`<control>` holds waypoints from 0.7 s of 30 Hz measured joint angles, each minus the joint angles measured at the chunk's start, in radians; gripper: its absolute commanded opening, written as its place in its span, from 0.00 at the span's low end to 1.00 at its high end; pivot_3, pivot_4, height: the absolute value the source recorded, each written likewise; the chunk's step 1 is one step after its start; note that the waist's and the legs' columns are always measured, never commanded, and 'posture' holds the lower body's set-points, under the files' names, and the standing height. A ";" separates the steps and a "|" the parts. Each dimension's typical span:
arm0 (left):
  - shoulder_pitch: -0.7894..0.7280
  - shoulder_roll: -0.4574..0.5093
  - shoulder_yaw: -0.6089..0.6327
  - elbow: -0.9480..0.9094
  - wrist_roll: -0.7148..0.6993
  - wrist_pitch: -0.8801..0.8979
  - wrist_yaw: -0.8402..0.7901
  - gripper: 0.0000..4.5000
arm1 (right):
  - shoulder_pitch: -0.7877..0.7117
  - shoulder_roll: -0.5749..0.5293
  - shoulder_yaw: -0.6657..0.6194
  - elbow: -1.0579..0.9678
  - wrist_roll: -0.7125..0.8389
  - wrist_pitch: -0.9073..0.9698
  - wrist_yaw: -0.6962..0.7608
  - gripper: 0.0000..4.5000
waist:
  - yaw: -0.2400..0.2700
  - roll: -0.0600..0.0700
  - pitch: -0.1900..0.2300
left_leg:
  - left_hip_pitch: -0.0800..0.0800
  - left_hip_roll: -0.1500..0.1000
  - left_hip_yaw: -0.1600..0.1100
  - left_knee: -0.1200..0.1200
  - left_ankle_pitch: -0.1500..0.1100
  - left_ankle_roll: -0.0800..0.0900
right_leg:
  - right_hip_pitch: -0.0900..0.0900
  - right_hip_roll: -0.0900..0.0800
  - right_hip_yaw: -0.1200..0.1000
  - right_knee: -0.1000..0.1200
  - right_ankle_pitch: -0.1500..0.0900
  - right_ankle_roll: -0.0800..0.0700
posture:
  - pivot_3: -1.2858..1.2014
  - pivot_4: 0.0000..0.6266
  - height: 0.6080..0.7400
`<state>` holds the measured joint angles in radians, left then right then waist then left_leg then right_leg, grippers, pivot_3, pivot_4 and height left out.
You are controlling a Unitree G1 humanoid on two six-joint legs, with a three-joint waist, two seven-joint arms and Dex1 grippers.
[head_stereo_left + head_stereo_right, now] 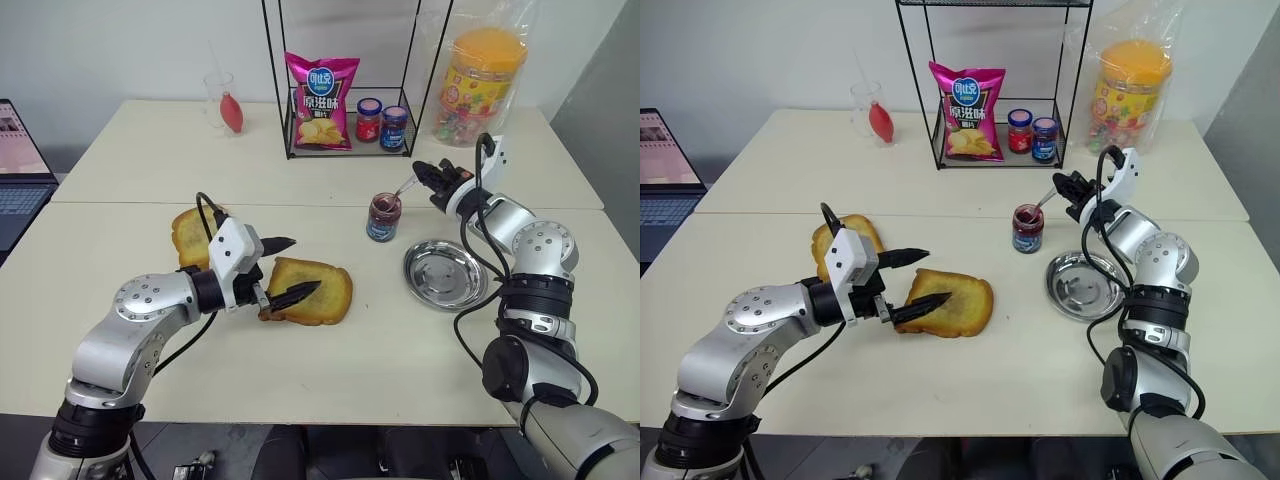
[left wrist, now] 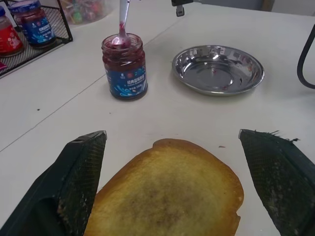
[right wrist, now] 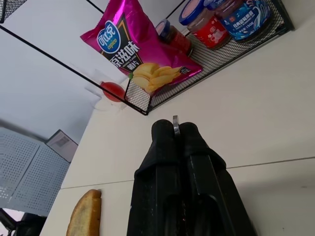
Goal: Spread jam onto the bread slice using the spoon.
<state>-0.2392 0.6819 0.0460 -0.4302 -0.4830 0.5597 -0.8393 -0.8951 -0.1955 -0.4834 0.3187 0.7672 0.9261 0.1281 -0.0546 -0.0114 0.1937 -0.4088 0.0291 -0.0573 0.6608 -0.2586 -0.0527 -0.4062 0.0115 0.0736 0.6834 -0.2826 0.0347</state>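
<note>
Chinese "原滋味" on the pink chip bag (image 1: pixel 322 100)

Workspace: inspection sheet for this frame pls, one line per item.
Surface: pale table, seam across its middle.
Job's things: jam jar open; spoon bowl dipped in the jam; bread slice flat, no jam seen on it.
Clutter: second slice, steel dish, wire rack with chip bag and three lidded jars, candy tub, glass.
Grippers: left gripper open, fingers astride the bread slice; right gripper shut on the spoon.
Cables: black cables loop along both arms.
Surroundings: laptop at table's left; white wall behind.
</note>
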 measured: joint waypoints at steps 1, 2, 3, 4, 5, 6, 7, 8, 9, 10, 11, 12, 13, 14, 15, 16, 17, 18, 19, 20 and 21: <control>0.000 0.000 0.000 0.000 0.000 0.000 0.000 1.00 | 0.000 0.000 0.000 0.000 0.000 0.000 0.000 0.00 | 0.000 0.000 0.000 | 0.000 0.000 0.000 0.000 0.000 0.000 | 0.000 0.000 0.000 0.000 0.000 0.000 | 0.52 0.24 1.00; 0.000 0.000 0.000 0.000 0.000 0.000 0.000 1.00 | 0.000 0.000 -0.001 0.000 0.000 -0.001 0.000 0.00 | 0.000 0.000 0.000 | 0.000 0.000 0.000 0.000 0.000 0.000 | 0.000 0.000 0.000 0.000 0.000 0.000 | 0.52 0.24 1.00; 0.000 0.000 0.000 0.000 0.000 0.000 0.000 1.00 | 0.000 0.000 -0.002 0.000 0.000 -0.003 0.000 0.00 | 0.000 0.000 0.000 | 0.000 0.000 0.000 0.000 0.000 0.000 | 0.000 0.000 0.000 0.000 0.000 0.000 | 0.52 0.24 1.00; 0.000 0.000 0.000 -0.001 0.000 0.000 0.000 1.00 | 0.000 0.000 -0.002 0.000 0.000 -0.004 0.000 0.00 | 0.000 0.000 0.000 | 0.000 0.000 0.000 0.000 0.000 0.000 | 0.000 0.000 0.000 0.000 0.000 0.000 | 0.52 0.24 1.00; 0.000 0.000 0.000 -0.001 0.000 0.000 0.000 1.00 | 0.000 0.000 -0.002 0.000 0.000 -0.006 0.001 0.00 | 0.000 0.000 0.000 | 0.000 0.000 0.000 0.000 0.000 0.000 | 0.000 0.000 0.000 0.000 0.000 0.000 | 0.52 0.24 1.00; 0.000 0.000 0.000 -0.001 0.000 0.000 0.000 1.00 | 0.000 0.000 -0.002 0.000 0.000 -0.007 0.001 0.00 | 0.000 0.000 0.000 | 0.000 0.000 0.000 0.000 0.000 0.000 | 0.000 0.000 0.000 0.000 0.000 0.000 | 0.52 0.24 1.00; 0.000 0.000 0.000 -0.001 0.000 0.000 0.000 1.00 | 0.000 0.000 -0.002 0.000 0.001 -0.007 0.001 0.00 | 0.000 0.000 0.000 | 0.000 0.000 0.000 0.000 0.000 0.000 | 0.000 0.000 0.000 0.000 0.000 0.000 | 0.52 0.24 1.00; 0.000 0.000 0.000 -0.002 0.000 0.000 0.000 1.00 | 0.000 0.000 -0.002 0.000 0.001 -0.007 0.001 0.00 | 0.000 0.000 0.000 | 0.000 0.000 0.000 0.000 0.000 0.000 | 0.000 0.000 0.000 0.000 0.000 0.000 | 0.52 0.24 1.00; 0.000 0.000 0.000 -0.002 0.000 0.000 0.001 1.00 | 0.000 0.000 -0.002 0.000 0.001 -0.007 0.001 0.00 | 0.000 0.000 0.000 | 0.000 0.000 0.000 0.000 0.000 0.000 | 0.000 0.000 0.000 0.000 0.000 0.000 | 0.52 0.24 1.00; 0.000 0.000 0.000 -0.003 0.000 0.001 0.001 1.00 | 0.000 0.000 -0.002 0.000 0.001 -0.007 0.001 0.00 | 0.000 0.000 0.000 | 0.000 0.000 0.000 0.000 0.000 0.000 | 0.000 0.000 0.000 0.000 0.000 0.000 | 0.52 0.24 1.00; 0.000 0.000 0.000 -0.004 0.000 0.001 0.001 1.00 | 0.000 0.000 -0.003 0.000 0.001 -0.007 0.001 0.00 | 0.000 0.000 0.000 | 0.000 0.000 0.000 0.000 0.000 0.000 | 0.000 0.000 0.000 0.000 0.000 0.000 | 0.52 0.24 1.00; 0.000 0.000 0.000 -0.004 0.000 0.002 0.001 1.00 | 0.000 0.000 -0.003 0.000 0.001 -0.007 0.001 0.00 | 0.000 0.000 0.000 | 0.000 0.000 0.000 0.000 0.000 0.000 | 0.000 0.000 0.000 0.000 0.000 0.000 | 0.52 0.24 1.00; 0.000 0.000 0.000 -0.004 0.000 0.002 0.001 1.00 | 0.000 0.000 -0.003 0.000 0.001 -0.007 0.001 0.00 | 0.000 0.000 0.000 | 0.000 0.000 0.000 0.000 0.000 0.000 | 0.000 0.000 0.000 0.000 0.000 0.000 | 0.52 0.24 1.00; 0.000 0.000 0.000 -0.004 0.000 0.002 0.001 1.00 | 0.000 0.000 -0.003 0.000 0.001 -0.007 0.001 0.00 | 0.000 0.000 0.000 | 0.000 0.000 0.000 0.000 0.000 0.000 | 0.000 0.000 0.000 0.000 0.000 0.000 | 0.52 0.24 1.00; 0.000 0.000 0.000 -0.004 0.000 0.003 0.002 1.00 | 0.000 0.000 -0.003 0.000 0.001 -0.007 0.001 0.00 | 0.000 0.000 0.000 | 0.000 0.000 0.000 0.000 0.000 0.000 | 0.000 0.000 0.000 0.000 0.000 0.000 | 0.52 0.24 1.00; 0.000 0.000 0.000 -0.004 0.000 0.003 0.002 1.00 | 0.000 -0.001 -0.003 0.000 0.001 -0.008 0.002 0.00 | 0.000 0.000 0.000 | 0.000 0.000 0.000 0.000 0.000 0.000 | 0.000 0.000 0.000 0.000 0.000 0.000 | 0.52 0.24 1.00; 0.000 0.000 0.000 -0.004 0.000 0.003 0.002 1.00 | 0.000 -0.001 -0.003 0.000 0.001 -0.008 0.002 0.00 | 0.000 0.000 0.000 | 0.000 0.000 0.000 0.000 0.000 0.000 | 0.000 0.000 0.000 0.000 0.000 0.000 | 0.52 0.24 1.00; 0.000 0.000 0.000 -0.004 0.000 0.003 0.002 1.00 | 0.000 -0.001 -0.003 0.000 0.001 -0.008 0.002 0.00 | 0.000 0.000 0.000 | 0.000 0.000 0.000 0.000 0.000 0.000 | 0.000 0.000 0.000 0.000 0.000 0.000 | 0.52 0.24 1.00; 0.000 0.000 0.000 -0.004 0.000 0.003 0.002 1.00 | 0.000 -0.001 -0.003 0.000 0.001 -0.008 0.002 0.00 | 0.000 0.000 0.000 | 0.000 0.000 0.000 0.000 0.000 0.000 | 0.000 0.000 0.000 0.000 0.000 0.000 | 0.52 0.24 1.00; 0.000 0.000 -0.001 -0.004 0.000 0.003 0.002 1.00 | 0.000 -0.001 -0.003 0.000 0.001 -0.008 0.002 0.00 | 0.000 0.000 0.000 | 0.000 0.000 0.000 0.000 0.000 0.000 | 0.000 0.000 0.000 0.000 0.000 0.000 | 0.52 0.24 1.00; 0.000 0.000 -0.001 -0.004 0.000 0.003 0.002 1.00 | 0.001 -0.001 -0.003 0.000 0.001 -0.008 0.003 0.00 | 0.000 0.000 0.000 | 0.000 0.000 0.000 0.000 0.000 0.000 | 0.000 0.000 0.000 0.000 0.000 0.000 | 0.52 0.24 1.00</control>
<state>-0.2392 0.6820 0.0455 -0.4341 -0.4834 0.5625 -0.8376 -0.8946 -0.1968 -0.4862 0.3182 0.7683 0.9182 0.1312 -0.0551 -0.0115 0.1937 -0.4088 0.0291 -0.0573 0.6608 -0.2586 -0.0527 -0.4062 0.0115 0.0737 0.6834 -0.2826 0.0347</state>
